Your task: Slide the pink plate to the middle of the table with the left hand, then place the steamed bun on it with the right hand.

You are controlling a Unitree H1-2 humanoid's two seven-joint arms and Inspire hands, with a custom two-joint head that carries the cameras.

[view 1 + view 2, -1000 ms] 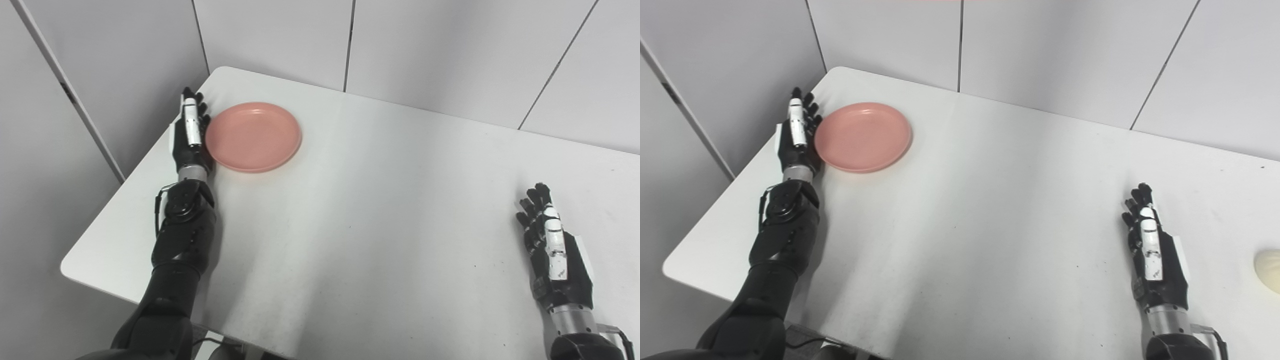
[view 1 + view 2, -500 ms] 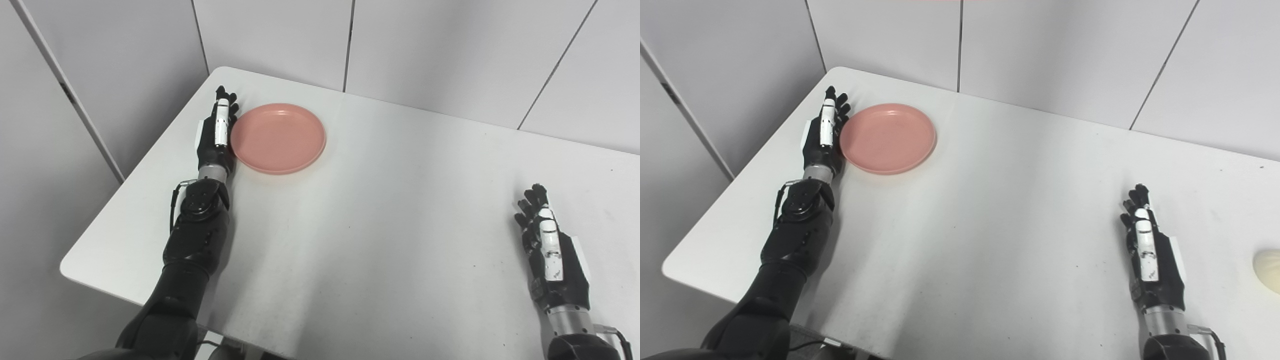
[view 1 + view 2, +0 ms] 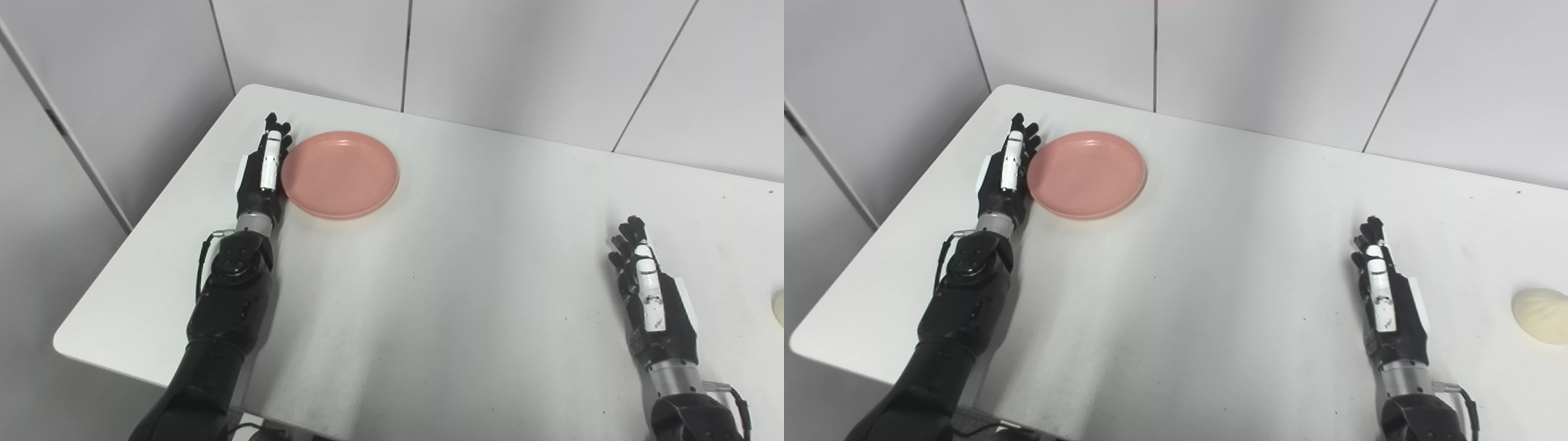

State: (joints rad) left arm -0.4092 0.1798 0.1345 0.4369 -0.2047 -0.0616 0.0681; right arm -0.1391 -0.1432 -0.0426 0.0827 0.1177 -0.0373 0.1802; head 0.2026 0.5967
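Note:
A pink plate [image 3: 340, 174] lies empty on the white table [image 3: 465, 282], in its far left part. My left hand [image 3: 263, 174] stands on edge with its fingers straight, open, and its palm side touches the plate's left rim. At the table's right, my right hand [image 3: 1387, 306] rests open on edge and holds nothing. The steamed bun [image 3: 1540, 315], pale and round, sits on the table to the right of that hand, about a hand's length away. In the left eye view only a sliver of the bun [image 3: 779, 306] shows at the right border.
Grey wall panels [image 3: 490, 55] stand close behind the table's far edge and along its left side. The table's left edge and near left corner [image 3: 61, 343] lie just beside my left forearm. Bare tabletop stretches between the plate and my right hand.
The left hand has pushed the plate to the right across the table, staying against its rim. The camera has also turned, shifting the whole picture left. The right hand has hardly moved.

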